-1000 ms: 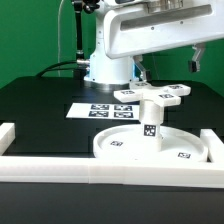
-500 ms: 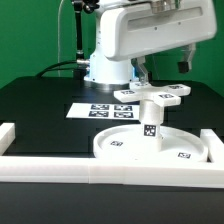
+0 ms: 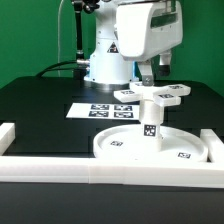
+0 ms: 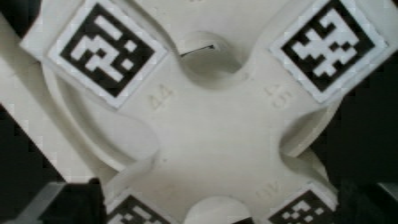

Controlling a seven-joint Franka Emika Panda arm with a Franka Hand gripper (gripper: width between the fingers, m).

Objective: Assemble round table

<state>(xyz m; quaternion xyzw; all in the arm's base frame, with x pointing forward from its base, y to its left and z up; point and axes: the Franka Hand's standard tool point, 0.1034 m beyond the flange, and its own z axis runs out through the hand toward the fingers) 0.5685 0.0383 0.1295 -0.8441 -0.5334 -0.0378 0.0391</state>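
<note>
Fingers (image 3: 148, 72) of mine, spread wide and gripping nothing, hover just above the white plastic cross-shaped foot piece (image 3: 152, 95). It caps the short white cylinder leg (image 3: 150, 115), upright on the large rimmed white round disc (image 3: 130, 150), at five o'clock on the black tabletop (image 3: 40, 110). The marker board (image 3: 100, 110) lies at the disc's eleven o'clock.

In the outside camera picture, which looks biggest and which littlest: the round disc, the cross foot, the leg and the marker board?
1. round disc, clearly largest.
2. cross-shaped foot piece and marker board: they look about alike; the board lies farther back and is partly hidden, so unranked.
3. cylinder leg, smallest.
</note>
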